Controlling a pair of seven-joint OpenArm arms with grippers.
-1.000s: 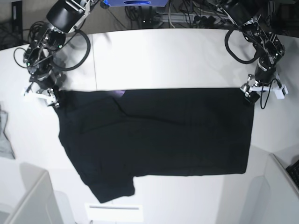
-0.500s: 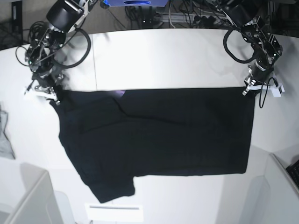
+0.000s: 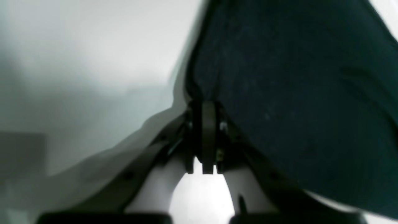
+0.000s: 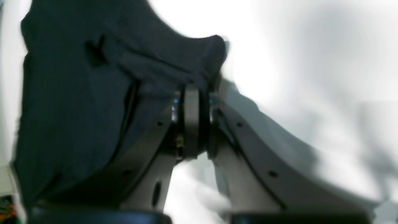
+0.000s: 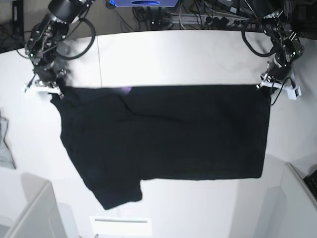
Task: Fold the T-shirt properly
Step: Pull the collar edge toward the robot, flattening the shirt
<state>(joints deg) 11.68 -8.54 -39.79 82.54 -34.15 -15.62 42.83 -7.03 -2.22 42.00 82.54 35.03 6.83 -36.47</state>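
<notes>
Clamping jaws of both grippers, left and right, on opposite top corners of shirt, long axis stretching between, body hanging toward near tabletop edge.

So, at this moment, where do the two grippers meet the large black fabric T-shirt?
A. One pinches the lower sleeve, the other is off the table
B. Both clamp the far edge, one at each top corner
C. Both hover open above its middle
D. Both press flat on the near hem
B: the left gripper and right gripper are each shut on a far corner of the large black fabric T-shirt.
</notes>
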